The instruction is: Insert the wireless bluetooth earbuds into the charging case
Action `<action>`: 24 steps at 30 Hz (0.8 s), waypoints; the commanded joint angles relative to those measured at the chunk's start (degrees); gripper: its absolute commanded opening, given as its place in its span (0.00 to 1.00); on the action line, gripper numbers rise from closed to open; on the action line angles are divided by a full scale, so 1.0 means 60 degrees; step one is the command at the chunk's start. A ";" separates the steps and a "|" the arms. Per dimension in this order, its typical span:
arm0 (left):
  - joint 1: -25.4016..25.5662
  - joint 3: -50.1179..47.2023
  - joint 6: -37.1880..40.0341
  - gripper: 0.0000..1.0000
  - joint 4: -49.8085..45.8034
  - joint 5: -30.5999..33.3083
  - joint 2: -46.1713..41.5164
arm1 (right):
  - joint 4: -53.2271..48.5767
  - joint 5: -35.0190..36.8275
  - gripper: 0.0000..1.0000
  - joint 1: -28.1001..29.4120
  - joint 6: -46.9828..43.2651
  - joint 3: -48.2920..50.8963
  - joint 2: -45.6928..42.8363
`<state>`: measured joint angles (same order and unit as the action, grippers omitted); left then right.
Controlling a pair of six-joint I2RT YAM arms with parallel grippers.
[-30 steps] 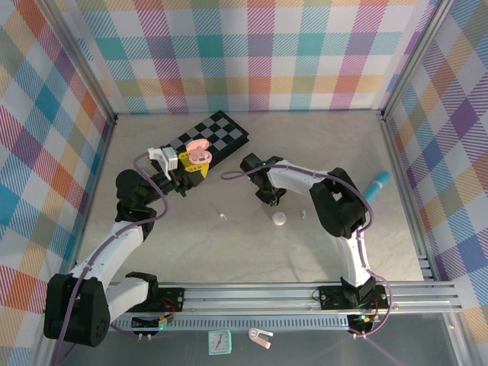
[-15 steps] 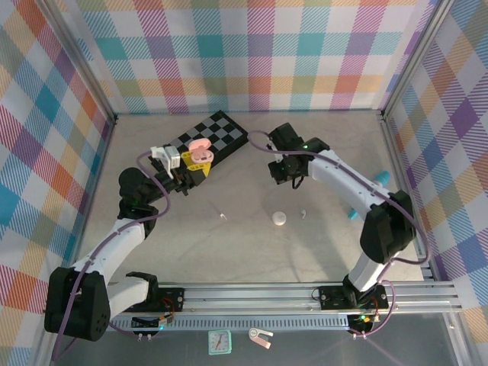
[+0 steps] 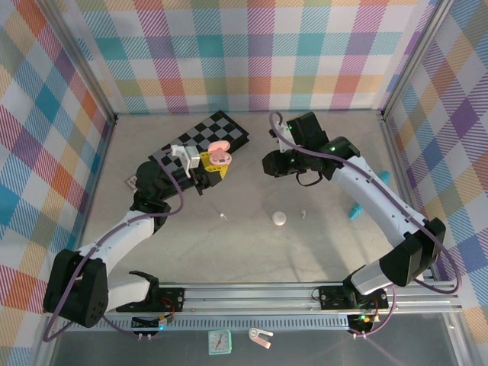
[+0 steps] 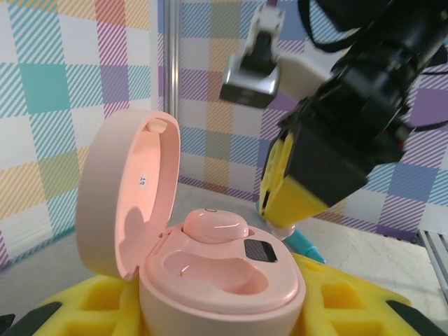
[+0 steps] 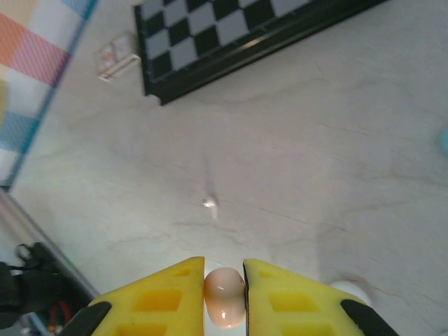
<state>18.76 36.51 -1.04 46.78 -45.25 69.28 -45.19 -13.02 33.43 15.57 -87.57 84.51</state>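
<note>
A pink charging case sits between my left gripper's yellow fingers, which are shut on its base. Its lid stands open. One pink earbud lies in the far slot; the near slot is bare. In the top view the case hangs above the table, left of centre. My right gripper is shut on a second pink earbud. It hovers to the right of the case.
A white earbud, a white round case and another white earbud lie on the table's middle. A checkerboard lies at the back, a teal cylinder partly under the right arm, and a small clear item at the left.
My right gripper has risen from the table near the white case and swung back towards the pink case. My left arm has carried the case to the right.
</note>
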 commanded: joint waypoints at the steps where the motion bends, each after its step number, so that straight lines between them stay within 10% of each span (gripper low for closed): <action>1: 0.0285 0.0442 0.0458 0.27 0.0245 0.0250 0.0300 | 0.0534 -0.1337 0.19 -0.0092 0.0581 -0.0284 -0.0350; 24: 0.1770 0.1227 0.1461 0.27 -0.0151 0.1020 0.1385 | 0.2748 -0.3578 0.20 -0.0108 0.2205 -0.0595 0.0138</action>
<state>28.47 42.17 5.93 45.28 -39.75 76.79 -31.22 -32.29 33.01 27.75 -89.60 84.51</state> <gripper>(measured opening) 0.368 0.204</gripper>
